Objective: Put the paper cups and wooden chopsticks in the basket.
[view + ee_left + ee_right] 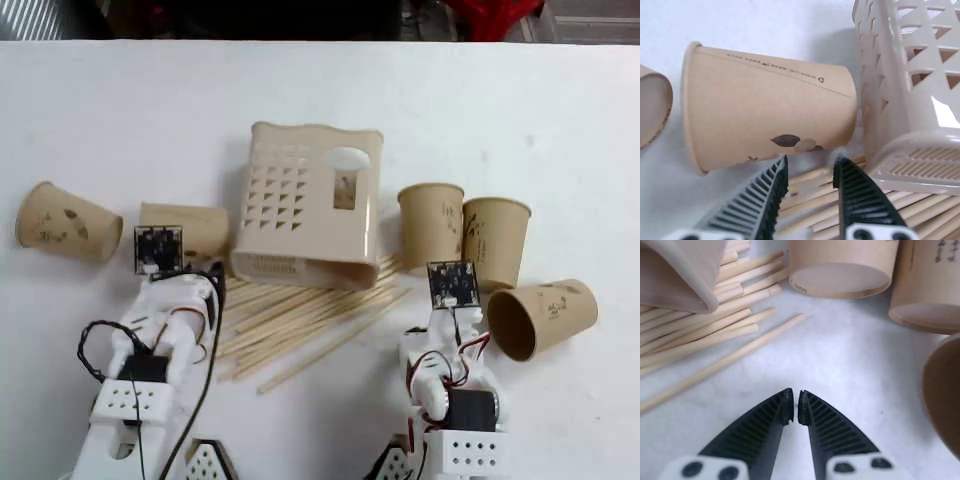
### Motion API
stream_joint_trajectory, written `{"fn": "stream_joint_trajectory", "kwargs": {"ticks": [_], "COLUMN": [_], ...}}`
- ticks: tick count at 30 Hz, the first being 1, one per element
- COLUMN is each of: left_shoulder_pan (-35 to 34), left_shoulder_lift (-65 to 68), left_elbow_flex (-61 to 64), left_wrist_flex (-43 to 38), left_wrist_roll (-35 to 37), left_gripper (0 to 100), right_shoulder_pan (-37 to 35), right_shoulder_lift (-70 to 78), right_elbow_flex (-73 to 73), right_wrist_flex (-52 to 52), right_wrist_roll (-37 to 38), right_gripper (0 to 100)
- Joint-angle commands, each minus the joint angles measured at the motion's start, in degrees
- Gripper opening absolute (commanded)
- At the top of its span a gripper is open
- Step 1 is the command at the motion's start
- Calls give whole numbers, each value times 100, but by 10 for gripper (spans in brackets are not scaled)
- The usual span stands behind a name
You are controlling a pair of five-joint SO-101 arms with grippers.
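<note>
On a white desk (320, 100), the basket (305, 205) lies tipped over scattered chopsticks (300, 320) amid five cups (430, 225), the left gripper (811, 162) parted and empty just short of a fallen cup (770, 110), the right gripper (795, 405) clenched on nothing above bare desk.

table (300, 90) — white | basket (305, 205) mid-table | chopsticks (300, 330) heaped against it | paper cups (430, 225) — five, either side

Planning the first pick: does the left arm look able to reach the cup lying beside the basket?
Probably yes: the left gripper is open just in front of the cup, nothing between them, though the basket crowds one side.
</note>
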Motion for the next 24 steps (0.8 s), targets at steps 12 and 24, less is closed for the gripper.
{"fn": "stream_joint_trajectory", "kwargs": {"ticks": [12,24], "left_shoulder_pan": [48,48], "left_shoulder_lift": [-92,-92], "left_elbow_flex": [-18,-18], "left_wrist_flex": [26,26], "left_wrist_roll": [-26,-26], "left_gripper": [166,166], "right_shoulder_pan": [13,-277], "right_shoulder_lift": [-31,-31], "right_elbow_flex": [26,26], "right_wrist_flex": [22,13], "right_wrist_roll": [-35,-44], "right_gripper": [35,36]}}
